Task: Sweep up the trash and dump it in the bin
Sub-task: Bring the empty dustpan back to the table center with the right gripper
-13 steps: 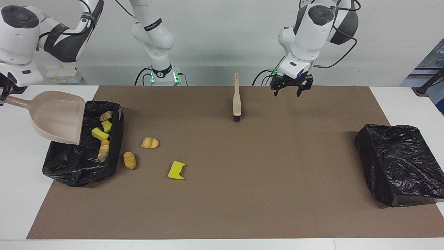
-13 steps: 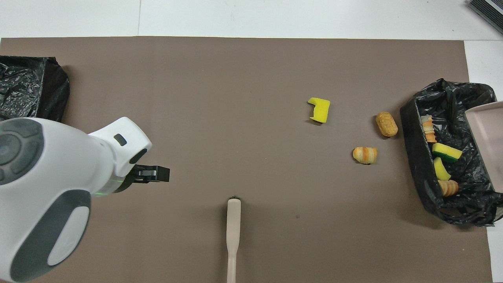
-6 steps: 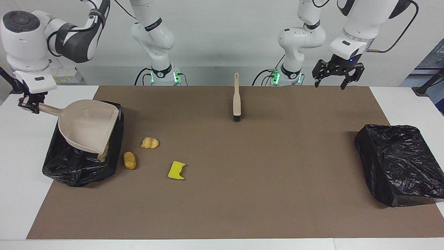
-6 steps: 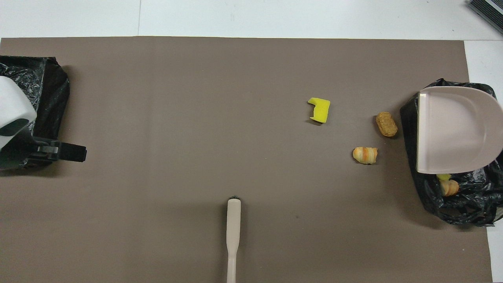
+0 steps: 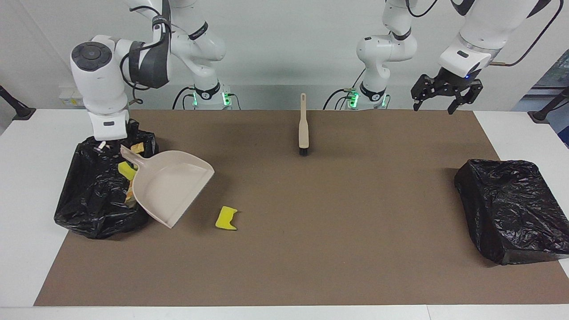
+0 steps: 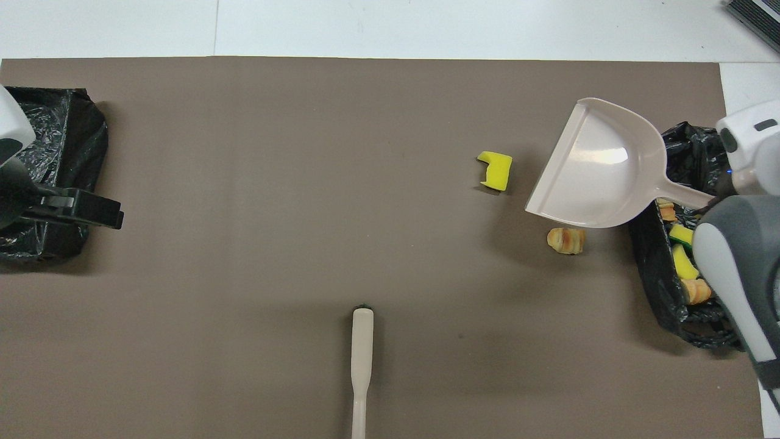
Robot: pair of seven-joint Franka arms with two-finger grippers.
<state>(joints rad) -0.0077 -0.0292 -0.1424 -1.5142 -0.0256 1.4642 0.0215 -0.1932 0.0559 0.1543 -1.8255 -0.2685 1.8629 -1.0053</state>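
Brown mat (image 5: 311, 231) over white table, pale wall at back. Facing view: right gripper (image 5: 106, 143) clamped on handle of beige plastic dustpan (image 5: 171, 186), now swung off black-bagged bin (image 5: 95, 191) and held over mat beside it, hiding two bread scraps visible a moment ago. Yellow sponge chunk (image 5: 226, 218) unmoved on mat; more scraps in bin. Beige brush (image 5: 303, 126) lying flat, unmoved. Left gripper (image 5: 446, 93) empty, fingers spread, raised toward left arm's end, slightly shifted. Second black-bagged bin (image 5: 511, 209) below.

Overhead view: dustpan (image 6: 600, 167) tilted over mat, no longer covering bin (image 6: 688, 256). Striped bread piece (image 6: 566, 240) and sponge chunk (image 6: 496, 170) on mat; sponge and bread scraps (image 6: 682, 262) in bin. Left gripper (image 6: 91, 210) beside second bin (image 6: 61, 140).
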